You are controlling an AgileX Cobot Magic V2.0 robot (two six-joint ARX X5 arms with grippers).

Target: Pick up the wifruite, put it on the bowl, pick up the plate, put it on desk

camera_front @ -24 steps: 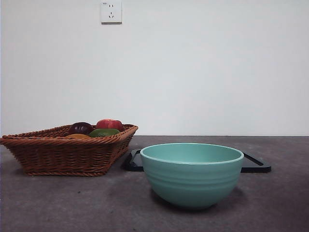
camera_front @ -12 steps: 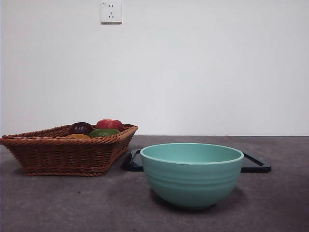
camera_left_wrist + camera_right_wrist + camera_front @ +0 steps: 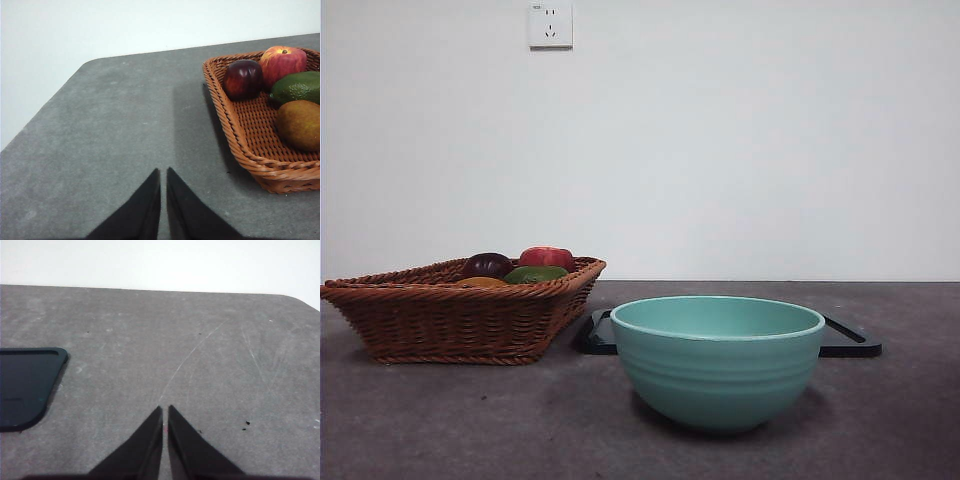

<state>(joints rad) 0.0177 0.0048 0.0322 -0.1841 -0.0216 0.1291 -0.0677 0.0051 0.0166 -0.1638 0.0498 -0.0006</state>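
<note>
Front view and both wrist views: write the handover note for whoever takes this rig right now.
Left gripper: jaws shut, empty, over bare desk beside the wicker basket.
Right gripper: jaws shut, empty, over bare desk near the black tray.
Basket holds four fruits: dark red one, red-yellow apple, green avocado, brown one.
Bowl stands upright on the desk in front of the tray; its inside is hidden in the front view.
Done: nothing visible.
Left: move a fruit from the basket to the bowl, then the plate step.
</note>
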